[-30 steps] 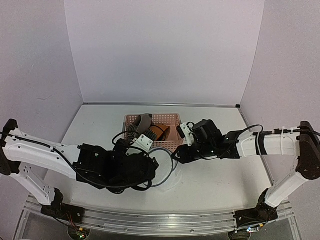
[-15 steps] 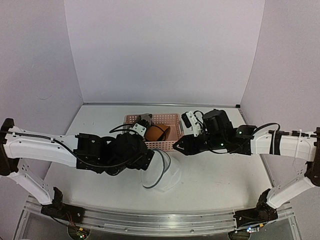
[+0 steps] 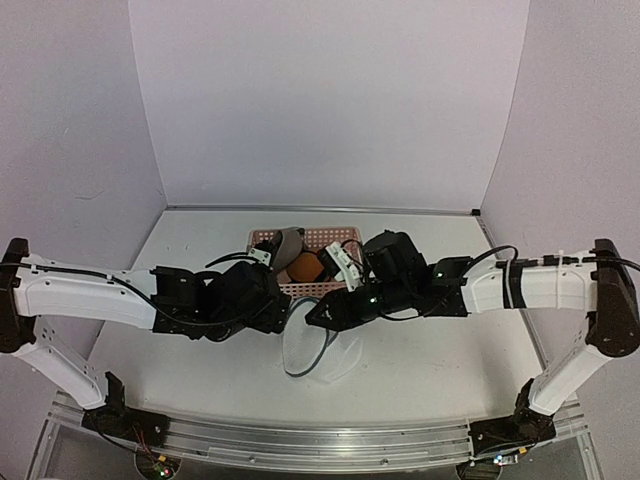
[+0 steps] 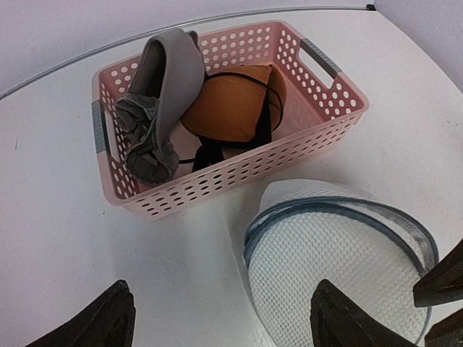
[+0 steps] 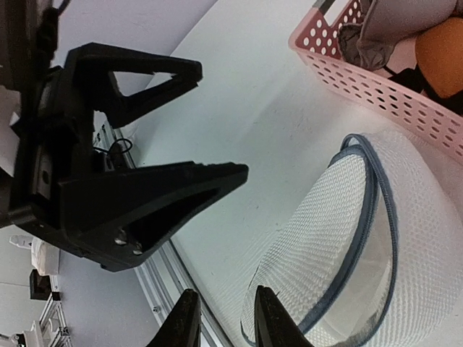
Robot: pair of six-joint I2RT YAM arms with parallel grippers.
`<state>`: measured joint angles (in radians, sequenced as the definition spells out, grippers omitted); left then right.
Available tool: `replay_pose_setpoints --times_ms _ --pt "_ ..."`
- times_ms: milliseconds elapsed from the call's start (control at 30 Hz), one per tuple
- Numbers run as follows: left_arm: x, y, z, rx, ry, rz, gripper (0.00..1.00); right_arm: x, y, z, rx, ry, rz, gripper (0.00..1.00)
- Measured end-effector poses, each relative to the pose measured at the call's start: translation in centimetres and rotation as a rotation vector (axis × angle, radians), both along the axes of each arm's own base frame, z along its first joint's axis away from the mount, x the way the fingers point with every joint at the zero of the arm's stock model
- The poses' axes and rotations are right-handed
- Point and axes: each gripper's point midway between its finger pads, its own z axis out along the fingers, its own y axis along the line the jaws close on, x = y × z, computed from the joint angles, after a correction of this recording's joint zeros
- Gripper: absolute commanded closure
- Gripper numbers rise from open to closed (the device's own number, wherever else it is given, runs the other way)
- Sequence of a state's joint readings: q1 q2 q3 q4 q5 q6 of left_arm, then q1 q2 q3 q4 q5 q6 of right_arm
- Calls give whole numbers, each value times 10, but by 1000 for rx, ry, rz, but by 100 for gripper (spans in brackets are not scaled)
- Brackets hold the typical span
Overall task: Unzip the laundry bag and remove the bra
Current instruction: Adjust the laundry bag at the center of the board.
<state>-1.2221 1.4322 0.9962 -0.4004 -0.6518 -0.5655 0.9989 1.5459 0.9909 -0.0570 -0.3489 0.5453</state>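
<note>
Currently, the laundry bag (image 4: 340,253) lies on the surface (image 4: 58,238) beside the basket (image 4: 239,173) holding the bra (image 4: 231,108). Left hand (image 4: 222,303): wide, empty. Right hand (image 5: 226,296): narrow, empty.

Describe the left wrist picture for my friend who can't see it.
A pink lattice basket holding a grey garment and an orange bra sits on a white table. A white mesh laundry bag with a grey zip rim lies in front.

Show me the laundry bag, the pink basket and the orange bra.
laundry bag (image 4: 336,253), left wrist view, on its white mesh.
pink basket (image 4: 239,170), left wrist view, on its near wall.
orange bra (image 4: 231,108), left wrist view, on its cup.
</note>
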Motion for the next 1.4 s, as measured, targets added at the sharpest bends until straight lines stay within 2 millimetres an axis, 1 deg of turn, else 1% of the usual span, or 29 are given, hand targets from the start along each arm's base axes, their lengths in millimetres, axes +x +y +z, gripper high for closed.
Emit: replay_pose_setpoints --times_ms 67,167,233,400,533,767,833,933,1100,1267,1333,1400 --pt "2 10 -4 -12 12 28 16 2 4 -13 -23 22 -7 77" --pt "2 25 -5 -43 21 65 15 8 3 -31 -66 42 -38 79" --pt "0 31 -4 -62 24 75 15 11 0 -37 -89 44 -64 80" --pt "-3 40 -6 -92 33 95 15 22 -8 -44 -124 23 -138 81" --pt "-4 40 -6 -100 37 102 15 25 -24 -65 -185 24 -198 84" --pt "-4 39 -9 -93 40 102 15 21 -57 -108 -296 50 -283 84" --pt "-4 39 -11 -87 45 101 15 21 -65 -115 -316 58 -299 85" --pt "-5 37 -16 -79 58 93 15 21 -67 -117 -318 60 -311 84" --pt "-6 36 -18 -77 65 88 14 24 -64 -114 -299 56 -316 78" --pt "-6 34 -18 -80 70 82 11 26 -59 -104 -275 47 -310 64" --pt "-7 33 -17 -81 73 76 9 27 -56 -95 -251 37 -306 59" --pt "-7 32 -16 -84 75 72 7 28 -54 -80 -220 17 -301 51"
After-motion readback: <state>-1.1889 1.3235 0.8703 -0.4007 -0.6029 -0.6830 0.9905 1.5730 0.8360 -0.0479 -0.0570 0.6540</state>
